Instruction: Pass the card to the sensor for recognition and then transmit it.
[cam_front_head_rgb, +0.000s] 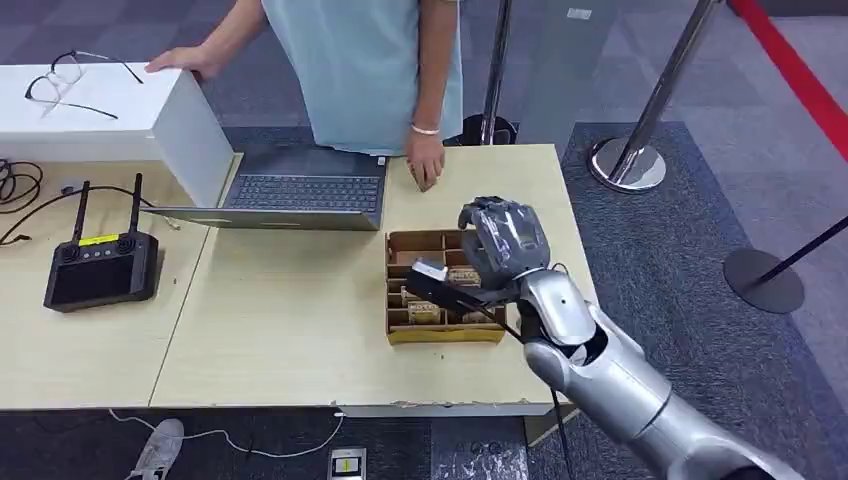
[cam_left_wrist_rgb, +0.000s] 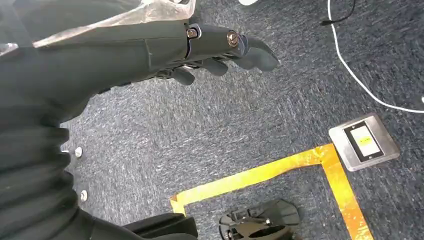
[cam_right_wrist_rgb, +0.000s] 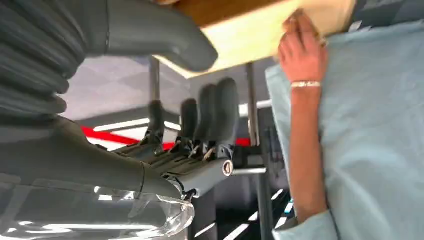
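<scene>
While a person in a pale blue shirt (cam_front_head_rgb: 365, 70) stands behind the light wooden tabletop (cam_front_head_rgb: 290, 320), one hand (cam_front_head_rgb: 427, 160) resting on its far edge, the open grey laptop (cam_front_head_rgb: 300, 190) lies nearest them. Nearer the front edge sits the compartmented brown cardboard box (cam_front_head_rgb: 425, 325). Above it, the right hand (cam_front_head_rgb: 500, 245) hovers, fingers extended and apart, holding nothing. Beside the floor's yellow tape (cam_left_wrist_rgb: 260, 175), the left hand (cam_left_wrist_rgb: 200, 50) hangs with fingers loosely extended, empty.

No text can be read anywhere. The yellow label (cam_front_head_rgb: 99, 240) on the black controller (cam_front_head_rgb: 100, 268) is too small. The floor plate's sticker (cam_left_wrist_rgb: 364, 141) is blurred.
</scene>
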